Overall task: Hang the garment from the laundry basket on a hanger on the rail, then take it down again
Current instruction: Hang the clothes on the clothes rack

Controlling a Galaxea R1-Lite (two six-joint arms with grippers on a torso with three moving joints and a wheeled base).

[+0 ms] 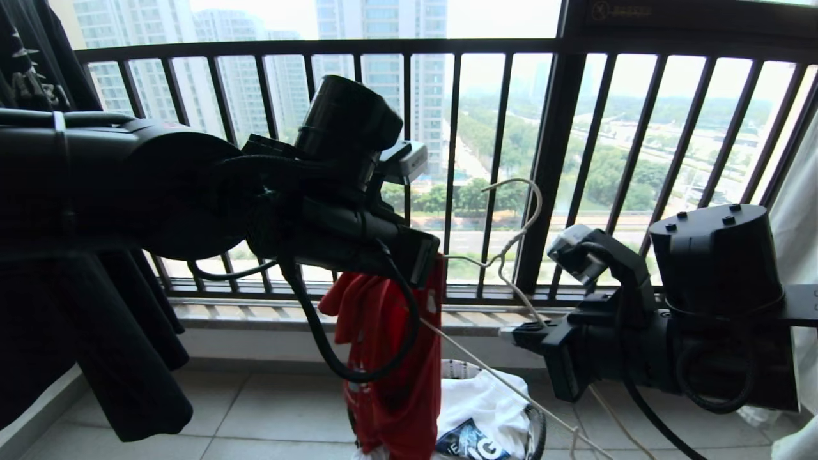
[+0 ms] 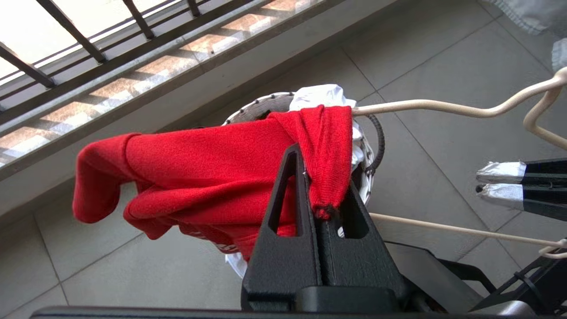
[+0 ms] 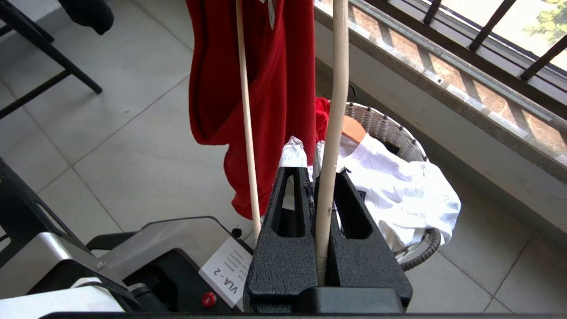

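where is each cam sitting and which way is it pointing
Head view: on the robot's head, facing the black railing; both arms show, left tool and right tool.
Left wrist view: behind the left tool, looking down at the red T-shirt it grips.
Right wrist view: behind the right tool, clamping the hanger.
Shared: all show the shirt, the hanger and the laundry basket.

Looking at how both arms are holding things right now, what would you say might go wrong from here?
1. The left gripper pinches only a small fold of the red short-sleeved T-shirt; the cloth may slip free.
2. The right gripper clamps one thin arm of the pale wire hanger, which could twist or swing in its jaws.
3. The shirt hangs bunched over the small round white woven basket, so threading the hanger in may snag.
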